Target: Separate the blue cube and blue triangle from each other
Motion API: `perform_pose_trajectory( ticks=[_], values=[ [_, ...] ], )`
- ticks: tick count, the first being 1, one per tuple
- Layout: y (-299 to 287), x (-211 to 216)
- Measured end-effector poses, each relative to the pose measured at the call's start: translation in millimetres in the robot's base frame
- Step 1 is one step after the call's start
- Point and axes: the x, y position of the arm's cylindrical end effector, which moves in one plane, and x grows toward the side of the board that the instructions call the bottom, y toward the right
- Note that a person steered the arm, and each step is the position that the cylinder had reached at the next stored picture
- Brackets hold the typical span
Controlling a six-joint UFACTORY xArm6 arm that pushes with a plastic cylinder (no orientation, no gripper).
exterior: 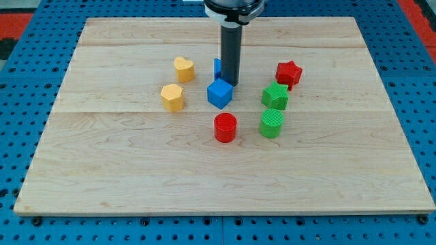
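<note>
Seven blocks show on the wooden board (102, 190), with one more mostly hidden. Nearest the view's bottom is a red cylinder (225, 127), and just to its right a green cylinder (271, 123). A little farther up sit a green star-like block (275, 96) on the right and a yellow block (172, 97) on the left. Between them is the blue cube (219, 93), turned a bit on its base.

Right at the cube's upper right edge, my tip (231, 83) is down on the board, touching or very nearly touching the cube. There is no claw on this arm, only the dark rod, so nothing can be said about open or closed. Behind the rod, only a thin blue sliver of the blue triangle (216, 69) peeks out on the rod's left side; how close it lies to the cube I cannot tell exactly.

Farther back are a yellow heart (183, 69) and a red star (289, 73).

It looks like the wedging step: the tip stands between the two blue blocks. Next, I would judge, it should press the cube toward the view's bottom left, steering between the red cylinder and the yellow block.
</note>
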Motion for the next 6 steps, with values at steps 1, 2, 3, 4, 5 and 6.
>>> perform_pose_trajectory(
  ticks=[1, 2, 3, 4, 5, 6],
  values=[
    [-5, 2],
    [-9, 3],
    [-10, 3],
    [-10, -3],
    [-10, -12],
    [-10, -12]
  ],
)
